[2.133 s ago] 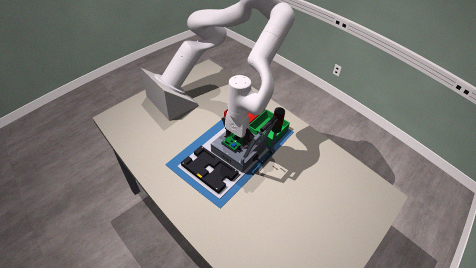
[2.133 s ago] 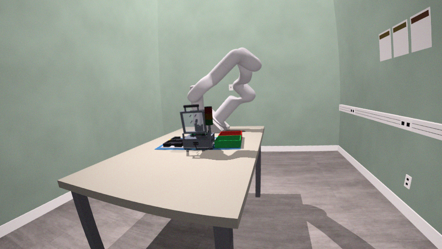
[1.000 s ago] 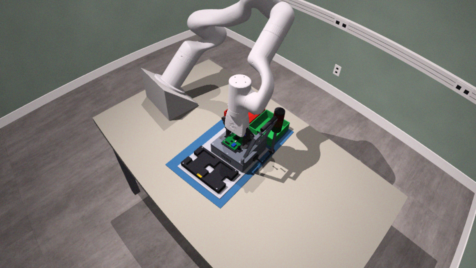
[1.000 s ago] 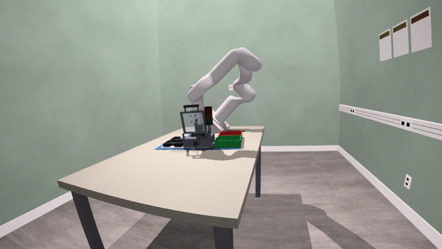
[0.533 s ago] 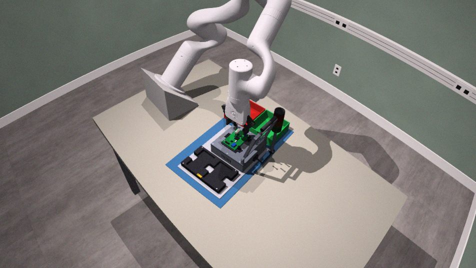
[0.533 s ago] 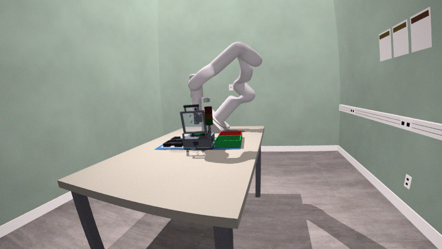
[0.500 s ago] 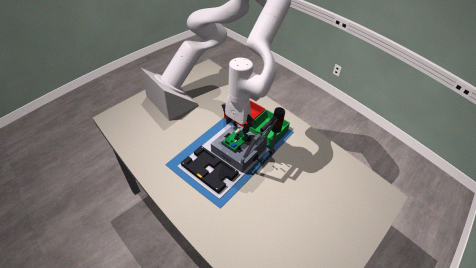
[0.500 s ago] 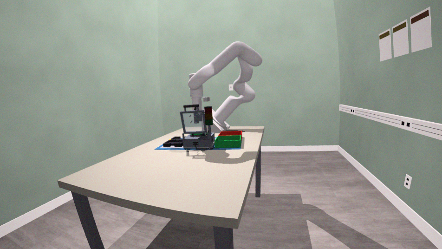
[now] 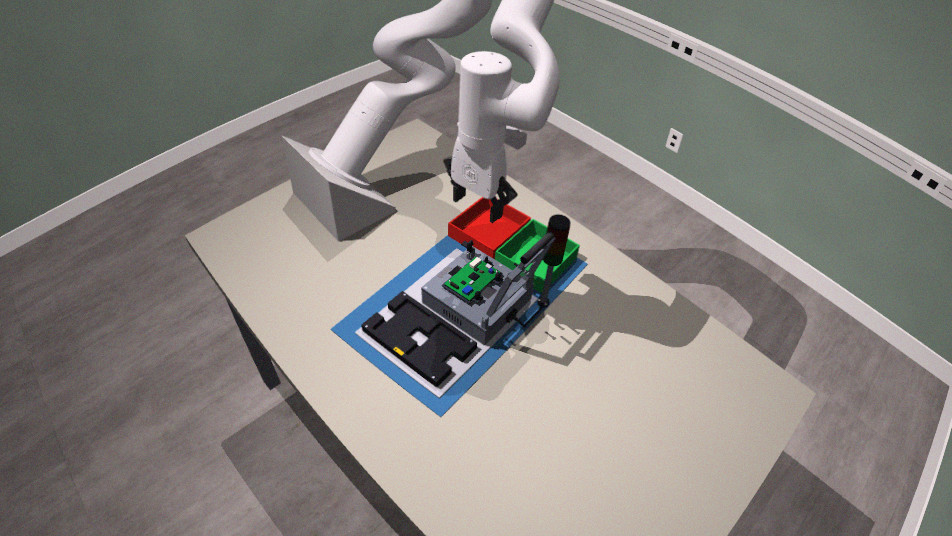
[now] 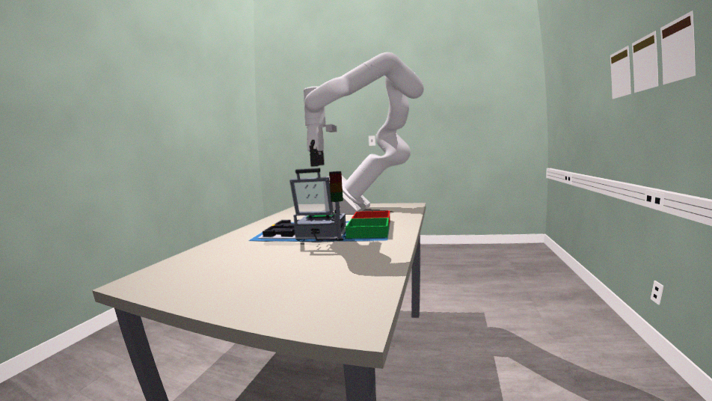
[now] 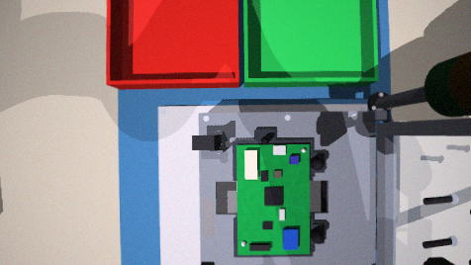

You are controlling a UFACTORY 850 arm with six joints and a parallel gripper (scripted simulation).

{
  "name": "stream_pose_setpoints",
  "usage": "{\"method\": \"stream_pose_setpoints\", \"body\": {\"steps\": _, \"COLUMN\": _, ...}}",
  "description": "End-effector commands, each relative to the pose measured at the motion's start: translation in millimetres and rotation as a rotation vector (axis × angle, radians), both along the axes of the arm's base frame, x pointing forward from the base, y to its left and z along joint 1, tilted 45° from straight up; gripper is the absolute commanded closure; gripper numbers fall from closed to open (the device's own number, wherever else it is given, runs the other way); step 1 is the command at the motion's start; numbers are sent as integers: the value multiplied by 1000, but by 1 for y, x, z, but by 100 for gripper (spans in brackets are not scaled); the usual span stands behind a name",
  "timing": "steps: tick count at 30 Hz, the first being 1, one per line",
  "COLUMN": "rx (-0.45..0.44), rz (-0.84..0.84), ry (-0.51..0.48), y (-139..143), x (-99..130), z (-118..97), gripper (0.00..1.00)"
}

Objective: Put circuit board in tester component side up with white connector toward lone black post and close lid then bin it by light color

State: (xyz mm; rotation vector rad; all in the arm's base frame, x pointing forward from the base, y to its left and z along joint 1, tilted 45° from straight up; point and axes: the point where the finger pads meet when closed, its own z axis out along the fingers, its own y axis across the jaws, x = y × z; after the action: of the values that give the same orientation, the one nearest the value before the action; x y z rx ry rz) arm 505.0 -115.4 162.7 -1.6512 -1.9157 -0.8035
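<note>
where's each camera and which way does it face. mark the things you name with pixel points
Top: high above the table [image 9: 599, 426] [image 10: 259, 278], looking steeply down; arm, base and open tool [image 9: 476, 203] [image 10: 316, 158] show.
Exterior: beyond one table end, looking along it towards the arm; arm and tool show.
Wrist: on the arm, looking down at the circuit board [image 9: 472, 278] [image 11: 273, 198]; no arm visible.
Top and exterior share the raised lid.

The gripper [image 9: 476, 201] [image 10: 316, 163], fingers spread, is rising from the circuit board [image 9: 471, 278] [image 11: 273, 199].
</note>
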Motion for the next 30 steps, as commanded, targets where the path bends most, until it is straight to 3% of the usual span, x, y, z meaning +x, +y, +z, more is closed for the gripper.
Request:
{"method": "stream_pose_setpoints", "body": {"steps": 1, "rx": 2, "rz": 1, "ry": 0, "y": -14, "x": 0, "z": 15, "gripper": 0}}
{"method": "stream_pose_setpoints", "body": {"steps": 6, "rx": 2, "rz": 1, "ry": 0, "y": -29, "x": 0, "z": 30, "gripper": 0}}
{"method": "stream_pose_setpoints", "body": {"steps": 12, "rx": 2, "rz": 1, "ry": 0, "y": -33, "x": 0, "z": 34, "gripper": 0}}
{"method": "stream_pose_setpoints", "body": {"steps": 13, "rx": 2, "rz": 1, "ry": 0, "y": -33, "x": 0, "z": 34, "gripper": 48}}
{"method": "stream_pose_setpoints", "body": {"steps": 25, "rx": 2, "rz": 1, "ry": 0, "y": -33, "x": 0, "z": 34, "gripper": 48}}
{"method": "stream_pose_setpoints", "body": {"steps": 30, "rx": 2, "rz": 1, "ry": 0, "y": -31, "x": 19, "z": 36, "gripper": 48}}
